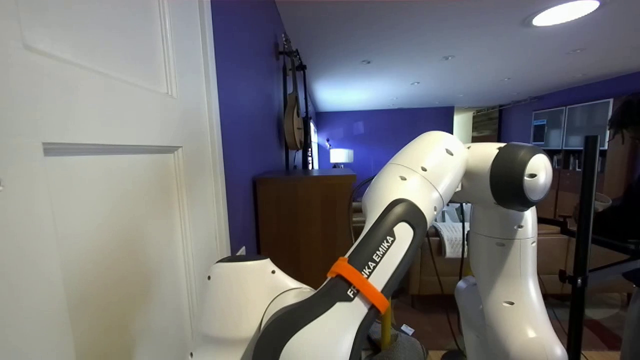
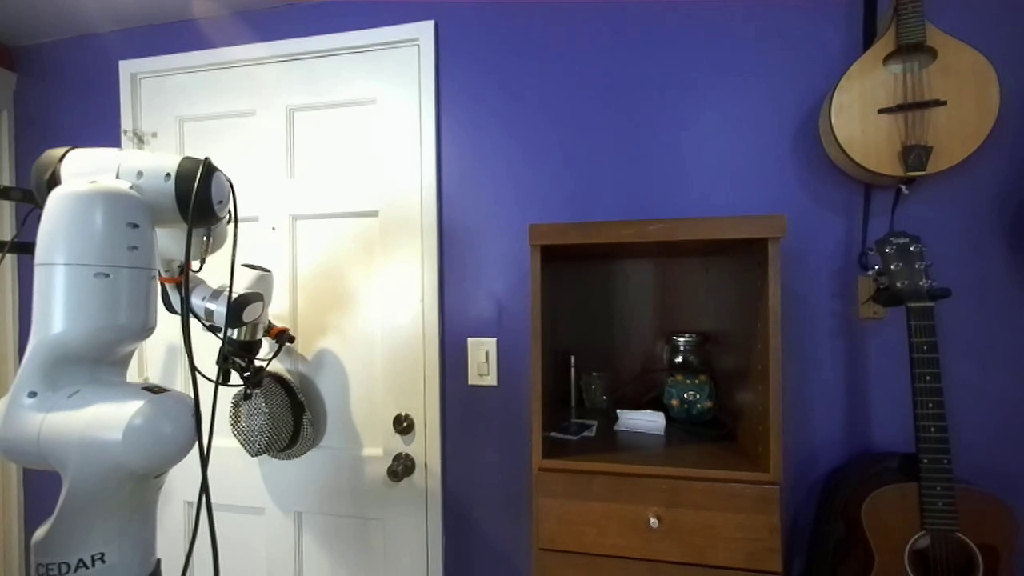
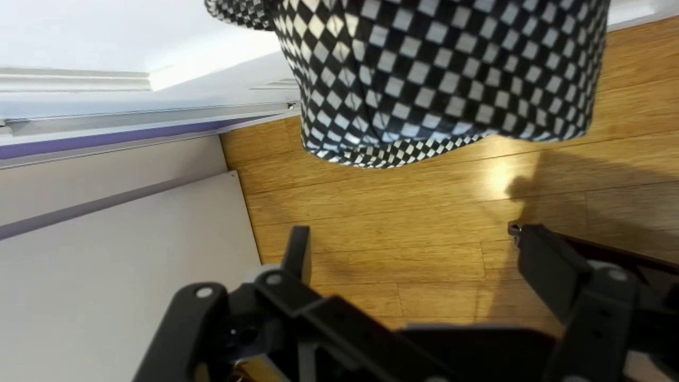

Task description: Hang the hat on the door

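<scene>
Hat (image 2: 270, 416) in black and white checks is left of centre, below mid-height, in an exterior view, in front of the white door (image 2: 352, 304) — whether it touches the door, I cannot tell. In the wrist view it fills the top middle, with wooden floor (image 3: 414, 212) behind. Lower down, the gripper (image 3: 415, 246) has its fingers spread wide — floor between them, the hat beyond their tips.

Brown wooden cabinet (image 2: 656, 230), light switch (image 2: 482, 362), acoustic guitar (image 2: 932, 416), lamp (image 1: 341, 155) (white-shaded)
</scene>
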Controlling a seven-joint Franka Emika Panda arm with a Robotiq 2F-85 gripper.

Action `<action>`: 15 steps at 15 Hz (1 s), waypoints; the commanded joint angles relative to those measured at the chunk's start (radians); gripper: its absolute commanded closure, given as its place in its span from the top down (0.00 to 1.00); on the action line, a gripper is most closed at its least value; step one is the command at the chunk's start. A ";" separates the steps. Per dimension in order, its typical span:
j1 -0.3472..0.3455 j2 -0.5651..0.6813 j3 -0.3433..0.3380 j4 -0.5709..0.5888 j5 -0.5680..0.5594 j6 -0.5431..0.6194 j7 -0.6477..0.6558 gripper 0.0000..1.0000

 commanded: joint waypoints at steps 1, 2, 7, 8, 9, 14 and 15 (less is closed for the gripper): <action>0.019 -0.108 -0.040 -0.022 -0.022 -0.094 0.040 1.00; 0.021 -0.132 -0.050 -0.021 -0.035 -0.124 0.052 1.00; 0.029 -0.254 -0.104 0.006 -0.139 -0.336 0.096 1.00; 0.029 -0.275 -0.113 0.019 -0.167 -0.383 0.107 1.00; 0.030 -0.289 -0.122 0.034 -0.193 -0.427 0.108 1.00; 0.031 -0.337 -0.144 0.104 -0.294 -0.572 0.115 1.00; 0.030 -0.342 -0.145 0.117 -0.308 -0.589 0.120 1.00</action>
